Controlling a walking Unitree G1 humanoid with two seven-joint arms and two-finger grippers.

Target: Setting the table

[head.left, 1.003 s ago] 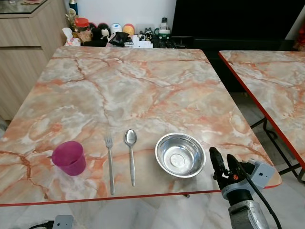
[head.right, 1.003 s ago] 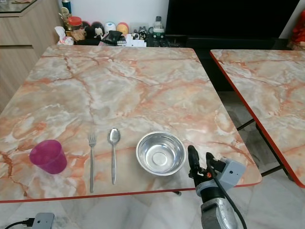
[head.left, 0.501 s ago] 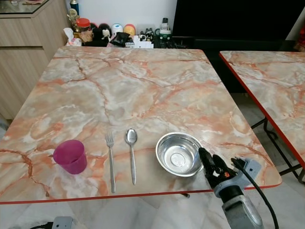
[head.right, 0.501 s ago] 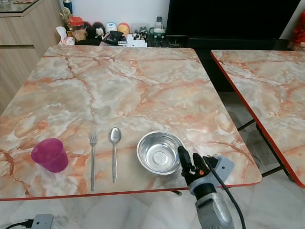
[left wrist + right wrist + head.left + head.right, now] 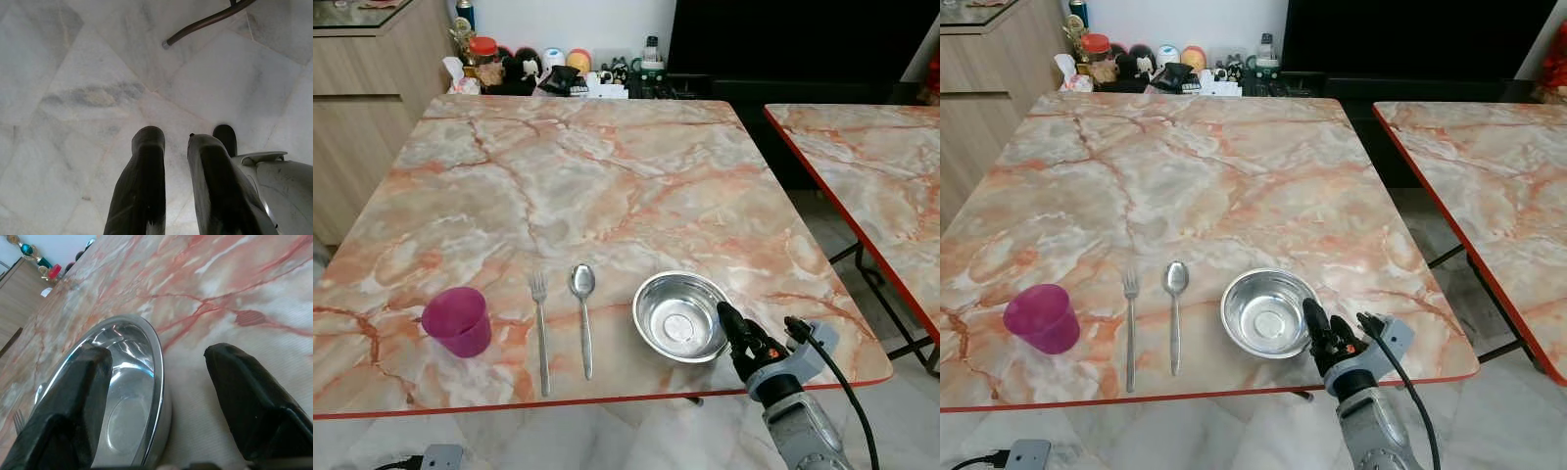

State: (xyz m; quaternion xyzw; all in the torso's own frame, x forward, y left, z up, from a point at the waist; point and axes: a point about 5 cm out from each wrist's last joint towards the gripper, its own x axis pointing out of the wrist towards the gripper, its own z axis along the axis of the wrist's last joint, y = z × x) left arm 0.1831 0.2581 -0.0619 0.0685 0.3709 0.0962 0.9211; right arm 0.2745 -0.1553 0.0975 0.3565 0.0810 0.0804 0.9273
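Marble floor (image 5: 73,73); wooden cabinet (image 5: 362,88).

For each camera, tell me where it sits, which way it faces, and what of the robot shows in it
Left and right eye views: on the head, looking forward and down at the marble table; the right gripper reaches the steel bowl.
Left wrist view: on the idle left arm, facing the floor past the left gripper.
Right wrist view: along its open fingers straddling the bowl's rim.
Shared: head and right wrist views show the bowl.
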